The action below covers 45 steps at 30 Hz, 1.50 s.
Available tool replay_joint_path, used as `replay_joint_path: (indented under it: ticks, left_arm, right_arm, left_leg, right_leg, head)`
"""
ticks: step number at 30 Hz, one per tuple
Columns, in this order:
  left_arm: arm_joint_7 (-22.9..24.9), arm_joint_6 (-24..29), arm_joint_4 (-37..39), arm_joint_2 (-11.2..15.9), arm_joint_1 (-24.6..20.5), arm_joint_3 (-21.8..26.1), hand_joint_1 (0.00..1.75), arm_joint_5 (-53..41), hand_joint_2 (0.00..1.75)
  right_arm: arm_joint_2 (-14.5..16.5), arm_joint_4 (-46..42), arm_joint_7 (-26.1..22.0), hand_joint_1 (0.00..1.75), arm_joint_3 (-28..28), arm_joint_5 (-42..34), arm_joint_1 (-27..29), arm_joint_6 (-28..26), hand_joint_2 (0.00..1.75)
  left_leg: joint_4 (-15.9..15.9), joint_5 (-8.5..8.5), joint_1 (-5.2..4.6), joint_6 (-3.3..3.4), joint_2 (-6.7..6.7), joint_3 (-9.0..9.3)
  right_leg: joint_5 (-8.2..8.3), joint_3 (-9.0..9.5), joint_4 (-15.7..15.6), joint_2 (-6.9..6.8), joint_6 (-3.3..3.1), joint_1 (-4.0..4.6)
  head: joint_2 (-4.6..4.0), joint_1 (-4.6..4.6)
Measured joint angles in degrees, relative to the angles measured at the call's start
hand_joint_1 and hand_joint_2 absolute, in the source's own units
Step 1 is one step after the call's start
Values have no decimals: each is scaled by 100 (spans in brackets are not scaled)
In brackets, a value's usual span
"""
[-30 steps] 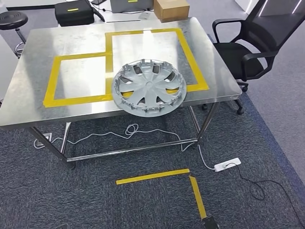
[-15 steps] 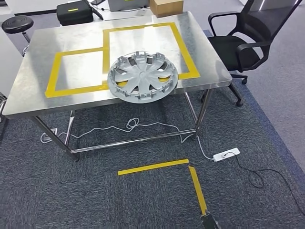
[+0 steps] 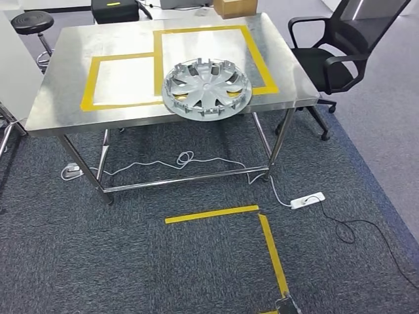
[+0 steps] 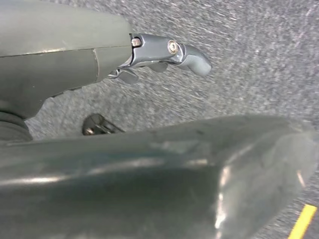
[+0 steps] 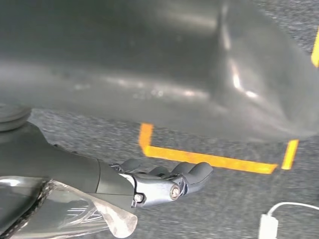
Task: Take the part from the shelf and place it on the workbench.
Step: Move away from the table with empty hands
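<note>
head view: hubcap [image 3: 206,88] is seen flat on the bench [image 3: 59,98], overhanging its near edge. left hand [image 4: 165,52] and right hand [image 5: 169,184] hang floorward, nothing held, fingers loosely extended.

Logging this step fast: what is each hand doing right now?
Left hand: holds nothing; the fingers are loosely extended.
Right hand: holds nothing; the fingers are loosely extended.
</note>
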Motion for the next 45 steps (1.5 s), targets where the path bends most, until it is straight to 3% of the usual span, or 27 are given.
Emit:
replay_joint_path:
  ticks: [1,2,3,4,6,8,9,11,13,14,15,16,18,19,21,22,24,26,29,30,31,32,34,36,38,40,45]
  left_arm:
    - [-3,1,-1,-1,0,-5,0,-1,0]
    - [-4,1,-1,-1,-1,-13,0,-1,0]
    - [-5,1,-3,-2,-3,-21,0,-1,0]
    - [-7,1,-6,-2,-5,-29,0,-1,0]
    - [-9,1,-13,-1,-11,-39,0,0,0]
    - [-15,8,-16,1,-7,-44,0,9,0]
    - [-25,23,-16,1,-3,-46,0,22,0]
    - [-68,73,-16,2,1,-60,0,56,0]
    - [-123,122,-15,1,1,-95,0,94,0]
    - [-148,142,-14,1,0,-120,0,121,0]
    - [-171,158,-12,1,0,-149,0,163,0]
    - [-193,170,-9,1,-2,-182,0,214,0]
    - [-241,148,-5,3,-5,-266,0,348,0]
    - [-263,122,-5,4,-5,-312,0,408,0]
    - [-302,75,-6,6,-4,-403,0,484,0]
    - [-312,66,-5,5,-4,-436,0,502,0]
    - [-318,57,-3,-1,-3,-481,0,522,0]
    - [-318,50,1,-8,2,-509,0,535,0]
    - [-317,90,3,-9,20,-600,0,641,0]
    - [-316,113,3,-8,26,-649,0,691,0]
    - [-316,131,3,-8,29,-697,0,735,0]
    - [-316,140,3,-7,31,-731,0,758,0]
    - [-316,148,3,-5,30,-781,0,778,0]
    - [-315,160,3,-1,30,-830,0,787,0]
    - [-309,192,3,8,37,-899,0,845,0]
    - [-298,239,3,16,49,-996,0,955,0]
    - [-271,372,3,30,81,-1278,0,1201,0]
  right_arm:
    - [0,4,5,0,7,-29,2,-14,0]
    - [0,7,10,0,16,-54,4,-28,0]
    - [1,8,13,0,29,-71,3,-38,0]
    - [2,8,13,0,45,-82,-2,-45,0]
    - [5,12,13,0,73,-92,-13,-56,0]
    - [7,26,17,0,83,-111,1,-64,0]
    - [7,33,22,0,85,-127,13,-71,0]
    - [7,45,33,0,97,-158,32,-81,0]
    - [7,46,38,0,120,-191,44,-89,0]
    - [7,46,40,0,128,-207,49,-94,0]
    - [7,48,43,0,136,-226,55,-104,0]
    - [7,50,46,0,142,-247,59,-117,0]
    - [8,58,56,0,153,-284,67,-149,0]
    - [11,62,60,0,157,-299,71,-164,0]
    - [16,68,64,0,165,-317,74,-182,0]
    - [18,70,66,0,170,-321,74,-187,0]
    - [19,73,67,0,183,-325,79,-190,0]
    - [18,75,69,0,191,-327,84,-195,0]
    - [17,84,78,0,193,-340,99,-208,0]
    - [17,87,79,0,193,-345,107,-214,0]
    - [17,91,80,0,193,-351,112,-219,0]
    - [17,93,80,0,193,-354,114,-222,0]
    - [17,93,79,0,196,-358,101,-225,0]
    - [17,94,78,0,202,-363,86,-230,0]
    - [17,99,78,0,206,-370,102,-241,0]
    - [17,110,78,0,206,-375,118,-250,0]
    - [17,150,78,0,204,-390,100,-257,0]
  left_leg:
    - [52,61,5,-16,7,-129]
    - [107,117,11,-37,10,-255]
    - [165,166,10,-66,9,-362]
    - [223,214,5,-96,7,-448]
    - [282,327,-6,-154,3,-539]
    - [291,425,9,-210,-8,-594]
    - [330,357,22,-242,-18,-631]
    - [686,-131,40,-300,-36,-733]
    - [1377,-722,45,-332,-39,-825]
    - [1692,-827,46,-336,-39,-841]
    - [1882,-763,47,-329,-39,-810]
    - [1913,-586,45,-311,-39,-720]
    - [1421,-227,26,-229,-41,-292]
    - [1012,-185,8,-177,-41,-13]
    - [298,-318,-26,-99,-39,413]
    - [114,-389,-36,-78,-37,494]
    - [-32,-390,-21,-44,-37,484]
    - [-74,-302,10,-3,-30,394]
    - [-33,-197,1,31,-10,218]
    - [-13,-171,-2,30,-7,163]
    - [9,-149,-3,21,-5,114]
    - [32,-130,-2,9,-5,75]
    - [101,-111,-14,-22,-5,20]
    - [172,-101,-36,-67,-4,-29]
    - [204,-82,-49,-30,-5,-71]
    - [207,-59,-51,39,-7,-91]
    - [160,-4,-37,-20,-9,-98]
  right_leg:
    - [194,136,3,0,12,-12]
    - [374,367,-187,1,22,-28]
    - [425,703,-560,7,32,-43]
    - [360,1069,-1037,18,28,-50]
    - [118,1482,-1713,36,-30,-38]
    - [115,1428,-1821,20,-146,-22]
    - [170,1367,-1816,5,-205,-19]
    - [304,1203,-1817,-21,-317,-22]
    - [431,1030,-1813,-27,-365,-2]
    - [493,959,-1810,-32,-371,10]
    - [557,888,-1803,-39,-371,23]
    - [622,816,-1792,-46,-369,37]
    - [739,682,-1770,-52,-352,60]
    - [782,635,-1757,-53,-336,73]
    - [867,581,-1741,-62,-282,82]
    - [909,558,-1734,-70,-248,85]
    - [968,486,-1736,-85,-172,92]
    - [775,310,-1513,-63,-98,96]
    - [138,-103,-448,-12,-31,60]
    - [50,-132,-226,-8,-22,50]
    - [69,-39,-234,-5,-19,44]
    - [168,174,-469,-5,-24,38]
    - [358,749,-1254,-5,-54,34]
    - [402,1055,-1715,0,-125,37]
    - [413,1063,-1761,-1,-177,41]
    - [434,1047,-1766,-7,-189,49]
    - [456,1026,-1759,-15,-231,69]
  head:
    - [0,0]
    - [0,0]
    - [0,1]
    - [0,-1]
    - [0,1]
    - [0,8]
    - [0,9]
    - [0,-7]
    - [0,-30]
    - [0,-33]
    - [0,-35]
    - [0,-34]
    - [0,-32]
    - [0,-32]
    - [0,-32]
    - [0,-36]
    - [0,-39]
    - [0,-10]
    - [0,34]
    - [0,36]
    - [0,37]
    - [0,37]
    - [0,42]
    - [0,43]
    - [0,41]
    - [0,42]
    - [0,43]
